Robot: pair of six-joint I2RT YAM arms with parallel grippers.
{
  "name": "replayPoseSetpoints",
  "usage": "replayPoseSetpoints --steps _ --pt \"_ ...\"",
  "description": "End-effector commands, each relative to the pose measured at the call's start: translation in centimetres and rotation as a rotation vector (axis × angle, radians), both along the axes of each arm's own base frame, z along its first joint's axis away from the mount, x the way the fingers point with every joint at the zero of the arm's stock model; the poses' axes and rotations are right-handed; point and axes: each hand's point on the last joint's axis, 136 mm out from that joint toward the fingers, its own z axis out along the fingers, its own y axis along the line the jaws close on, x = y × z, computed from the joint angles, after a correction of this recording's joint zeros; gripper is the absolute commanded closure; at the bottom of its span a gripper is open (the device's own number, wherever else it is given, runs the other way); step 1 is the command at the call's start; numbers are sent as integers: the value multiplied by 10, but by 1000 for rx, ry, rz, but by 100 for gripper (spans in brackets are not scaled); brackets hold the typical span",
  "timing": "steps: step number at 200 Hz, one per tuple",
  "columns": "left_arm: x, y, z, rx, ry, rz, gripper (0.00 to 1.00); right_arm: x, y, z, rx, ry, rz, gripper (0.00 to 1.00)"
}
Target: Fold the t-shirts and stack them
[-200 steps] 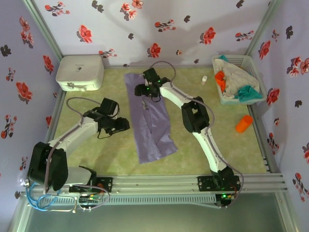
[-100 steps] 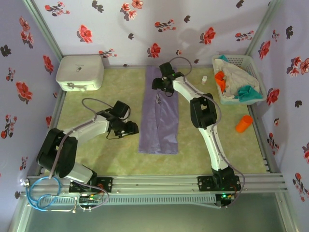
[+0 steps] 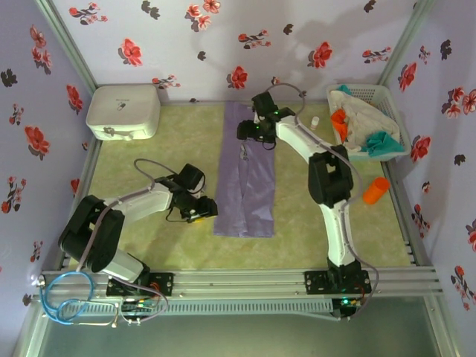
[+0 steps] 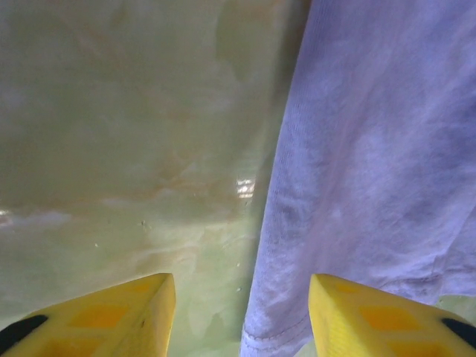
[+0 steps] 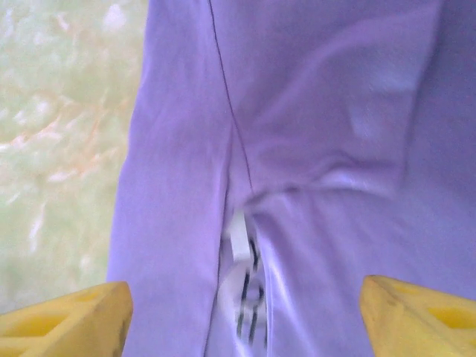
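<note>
A lavender-purple t-shirt (image 3: pixel 249 178) lies folded into a long narrow strip down the middle of the table. My right gripper (image 3: pixel 251 132) hovers over its far end, jaws wide open; its wrist view shows the purple cloth (image 5: pixel 312 111), a centre crease and a black-and-white print between the yellow fingertips (image 5: pixel 67 320). My left gripper (image 3: pixel 206 210) sits low at the strip's near left edge, open, with the hem corner (image 4: pixel 279 327) lying between its fingertips (image 4: pixel 111 316). Orange (image 3: pixel 339 119), teal (image 3: pixel 383 143) and off-white (image 3: pixel 364 119) t-shirts are bunched in the basket.
The white lattice basket (image 3: pixel 387 93) stands at the back right and a white rounded box (image 3: pixel 123 110) at the back left. An orange cylinder (image 3: pixel 375 190) lies on the right of the green table (image 3: pixel 149 163). A small white bottle (image 3: pixel 315 123) stands by the basket.
The purple shirt has shifted right and straightened from a slant into an upright strip. The right gripper moved right with it, and the left gripper slid right to the strip's near edge.
</note>
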Motion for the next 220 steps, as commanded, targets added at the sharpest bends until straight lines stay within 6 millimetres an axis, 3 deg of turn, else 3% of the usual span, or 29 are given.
replayPoseSetpoints --steps 1,28,58,84,112,170,220 --pt "-18 3 0 3 33 -38 47 -33 -21 11 23 38 -58 22" --pt "-21 -3 2 -16 35 -65 45 -83 -37 7 88 119 -68 26" --pt "-24 -11 1 -28 47 -94 47 -140 -50 -10 128 226 -65 29" --pt "-26 -16 -4 -32 65 -104 49 -177 -67 -27 116 280 -97 30" --pt "-27 -20 -7 -33 70 -106 51 -202 -82 -33 118 295 -146 33" --pt "-30 -34 -9 -60 87 -120 55 -256 -92 -50 132 402 -170 35" --pt "-31 -37 -8 -66 91 -116 63 -301 -73 -64 146 450 -163 42"
